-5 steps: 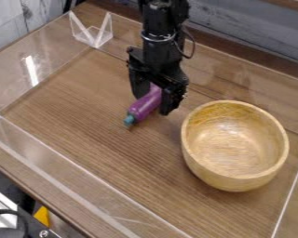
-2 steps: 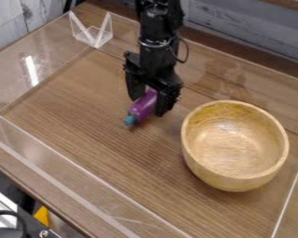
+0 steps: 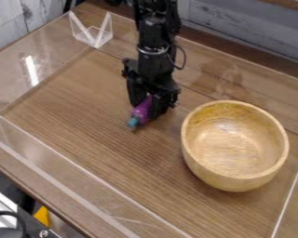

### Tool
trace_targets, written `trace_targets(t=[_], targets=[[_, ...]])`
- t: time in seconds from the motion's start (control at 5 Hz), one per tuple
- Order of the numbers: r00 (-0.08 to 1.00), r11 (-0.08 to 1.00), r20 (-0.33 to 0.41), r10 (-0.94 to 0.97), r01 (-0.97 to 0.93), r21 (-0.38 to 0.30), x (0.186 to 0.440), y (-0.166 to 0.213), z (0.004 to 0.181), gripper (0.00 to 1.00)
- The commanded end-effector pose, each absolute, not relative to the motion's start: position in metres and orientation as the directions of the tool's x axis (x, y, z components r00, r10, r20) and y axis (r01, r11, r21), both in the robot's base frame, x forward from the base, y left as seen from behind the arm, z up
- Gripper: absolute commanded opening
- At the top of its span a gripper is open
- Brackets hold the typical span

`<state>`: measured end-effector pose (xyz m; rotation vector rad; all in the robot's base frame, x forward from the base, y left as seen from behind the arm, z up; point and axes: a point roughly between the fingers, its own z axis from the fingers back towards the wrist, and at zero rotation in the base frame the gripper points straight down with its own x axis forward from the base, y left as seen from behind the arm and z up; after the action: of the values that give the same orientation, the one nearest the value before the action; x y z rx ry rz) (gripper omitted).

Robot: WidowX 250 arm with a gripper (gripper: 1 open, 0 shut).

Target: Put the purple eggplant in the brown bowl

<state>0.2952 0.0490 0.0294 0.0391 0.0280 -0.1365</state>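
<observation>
The purple eggplant (image 3: 139, 117) lies on the wooden table, left of the brown bowl (image 3: 235, 144). Only its lower end and its teal stem tip show below the fingers. My black gripper (image 3: 148, 104) points straight down over it. The fingers are drawn in against the eggplant's sides, shut on it where it rests on the table. The wide, light-brown wooden bowl is empty and stands a short way to the right of the gripper.
Clear acrylic walls (image 3: 64, 186) run along the table's left and front edges. A clear plastic stand (image 3: 89, 30) sits at the back left. A grey plank wall (image 3: 251, 23) rises behind the table.
The gripper has sunk lower onto the eggplant, and its fingers have gone from wide open to drawn in around it. More of the eggplant is now hidden. The bowl has not moved.
</observation>
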Motion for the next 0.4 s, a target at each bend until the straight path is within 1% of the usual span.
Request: trace_targets(t=[0.0, 0.2], targets=[[0.993, 0.992, 0.021, -0.118, 0.117, 0.05, 0.304, 0.054, 0.049, 0.0], [0.994, 0.993, 0.022, -0.11, 0.109, 0.039, 0.302, 0.05, 0.06, 0.0]])
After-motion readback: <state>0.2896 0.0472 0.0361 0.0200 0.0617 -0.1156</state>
